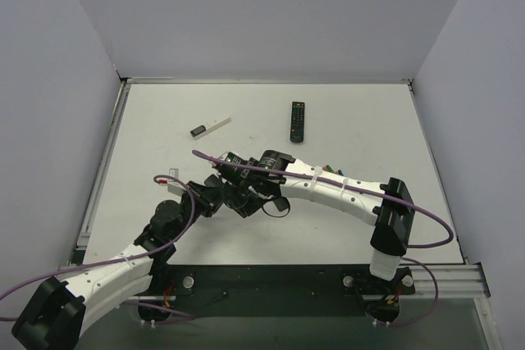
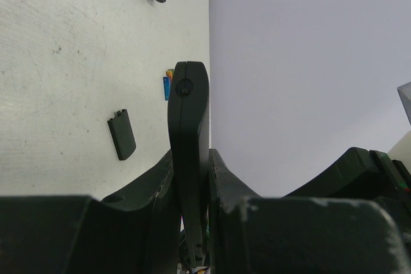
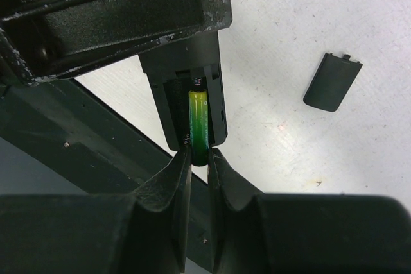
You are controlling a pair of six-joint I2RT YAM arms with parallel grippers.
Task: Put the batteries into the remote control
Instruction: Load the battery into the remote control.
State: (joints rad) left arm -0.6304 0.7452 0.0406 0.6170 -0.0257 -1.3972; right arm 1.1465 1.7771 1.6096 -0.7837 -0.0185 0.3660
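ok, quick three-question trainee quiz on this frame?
1. True or false: the back cover is fitted on the remote control.
2. The right gripper pinches a battery of which colour? A red, B green, C blue.
3. Fill in: the left gripper is shut on the ____.
Key: 1 false, it lies on the table; 2 B; 3 remote control.

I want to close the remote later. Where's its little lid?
In the right wrist view the lid lies flat on the table, off to the right of the held remote, not touching it.
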